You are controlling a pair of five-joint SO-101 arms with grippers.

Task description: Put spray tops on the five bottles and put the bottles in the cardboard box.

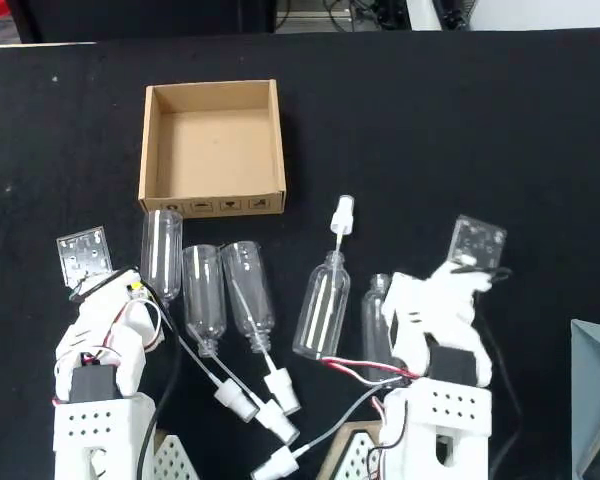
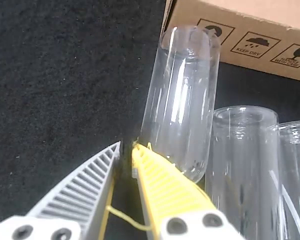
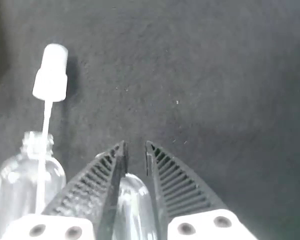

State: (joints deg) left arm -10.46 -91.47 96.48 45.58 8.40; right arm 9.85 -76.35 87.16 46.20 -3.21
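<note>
**Surface and room.** A black bench [image 1: 500, 130] fills the high view. Beyond its far edge lie a strip of floor and cables [image 1: 350, 12].

**Left to right, high view.**
- The left arm [image 1: 105, 345] stands at the near edge.
- The open cardboard box [image 1: 212, 148] sits farther back, with nothing in it.
- Just in front of the box, the first bottle [image 1: 161, 255], second bottle [image 1: 204, 295] and third bottle [image 1: 248, 288] lie side by side. Their bases point toward the box.
- Four loose spray tops [image 1: 237, 400] lie near their necks, between the two arm bases.
- The fourth bottle [image 1: 322, 305] lies with its neck pointing away from the arms. A raised spray top [image 1: 342, 215] stands clear of that neck on its dip tube.
- The fifth bottle [image 1: 377, 320] lies against the right arm [image 1: 440, 320].
- A grey object [image 1: 595, 390] sits at the right edge.

**Wrist views.**
- The left wrist view adds pictogram labels on the box wall [image 2: 250, 30], with the first bottle's [image 2: 182, 100] base just short of it.
- The left fingers [image 2: 155, 185] are closed to a narrow slit and grip nothing. Their tips are just beside the first bottle's near end.
- In the right wrist view the right fingers [image 3: 175, 185] stand slightly parted. The rounded top of the fifth bottle [image 3: 132, 200] shows in the gap, and contact cannot be judged.
- The fourth bottle [image 3: 25, 180] and its spray top [image 3: 51, 72] lie beside them.
</note>
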